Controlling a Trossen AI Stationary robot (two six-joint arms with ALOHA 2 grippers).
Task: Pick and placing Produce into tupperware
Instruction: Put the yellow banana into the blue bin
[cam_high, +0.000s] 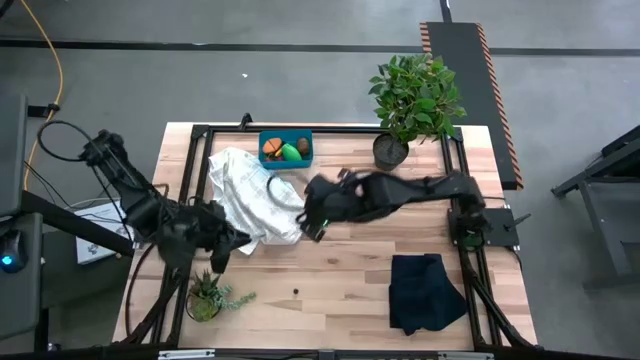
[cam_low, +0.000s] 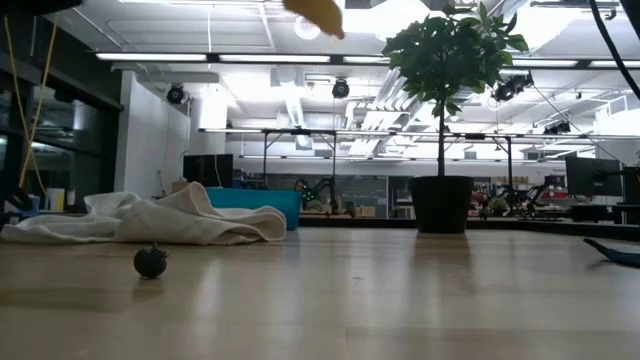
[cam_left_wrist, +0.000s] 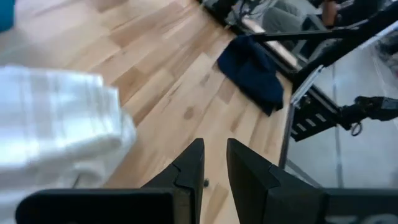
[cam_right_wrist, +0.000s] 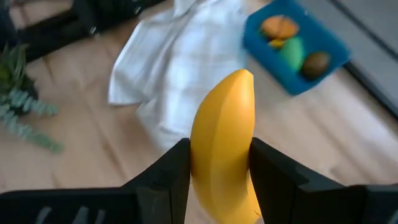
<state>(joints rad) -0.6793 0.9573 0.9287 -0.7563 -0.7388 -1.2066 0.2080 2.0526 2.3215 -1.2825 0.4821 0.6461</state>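
My right gripper (cam_right_wrist: 221, 165) is shut on a yellow banana (cam_right_wrist: 225, 124), high above the table near the white checked cloth (cam_high: 250, 195); the banana's tip shows at the top of the low view (cam_low: 315, 12). The teal box (cam_high: 285, 150) stands at the far edge beyond the cloth and holds an orange piece (cam_right_wrist: 278, 26), a green oval (cam_right_wrist: 292, 51) and a brown kiwi (cam_right_wrist: 316, 62). A tiny dark berry (cam_low: 150, 261) rests on the wood. My left gripper (cam_left_wrist: 215, 163) hangs empty over the cloth's near edge, its fingers a narrow gap apart. My right gripper pinches the banana between its two fingers, one on each side of its middle (cam_right_wrist: 214, 158). The banana lies along the fingers, and its free end (cam_right_wrist: 242, 78) sticks out past the fingertips. It is lifted clear of the table and the cloth.
A leafy bush in a dark pot (cam_high: 410, 100) stands at the far right, beside the box. A small spiky potted plant (cam_high: 205, 297) is near the front left. A black folded cloth (cam_high: 425, 290) lies at the front right. Bare wood lies between them.
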